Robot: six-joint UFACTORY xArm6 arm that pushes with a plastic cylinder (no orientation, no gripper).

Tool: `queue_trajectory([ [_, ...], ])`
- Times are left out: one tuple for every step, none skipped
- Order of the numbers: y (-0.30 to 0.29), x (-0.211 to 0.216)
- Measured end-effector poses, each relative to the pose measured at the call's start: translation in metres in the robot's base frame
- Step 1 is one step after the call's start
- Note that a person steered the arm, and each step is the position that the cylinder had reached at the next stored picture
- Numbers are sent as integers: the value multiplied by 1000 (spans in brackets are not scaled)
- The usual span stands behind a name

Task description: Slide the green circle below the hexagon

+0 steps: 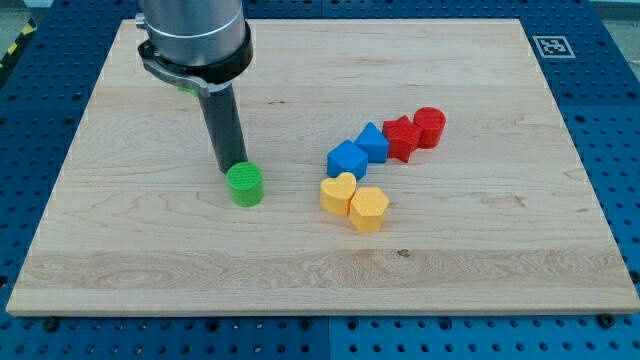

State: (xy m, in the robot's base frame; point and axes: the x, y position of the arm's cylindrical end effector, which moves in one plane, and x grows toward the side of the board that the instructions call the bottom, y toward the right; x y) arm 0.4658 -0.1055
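A green circle block (244, 185) stands on the wooden board (150, 250), left of the middle. My tip (229, 168) is at its upper left edge, touching or nearly touching it. A yellow hexagon (369, 209) lies to the right of the green circle, with a yellow heart (338, 193) touching its upper left side. The hexagon is about a block's width lower in the view than the green circle.
Two blue blocks (347, 159) (373, 141) sit in a diagonal row above the yellow ones, followed by a red star-like block (401, 136) and a red cylinder (430, 125). A marker tag (550, 46) is at the board's top right corner.
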Motion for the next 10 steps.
queue_trajectory([
  [-1, 25],
  [1, 36],
  [5, 42],
  [27, 60],
  [59, 67],
  [91, 78],
  [81, 97],
  [75, 110],
  [116, 125],
  [120, 125],
])
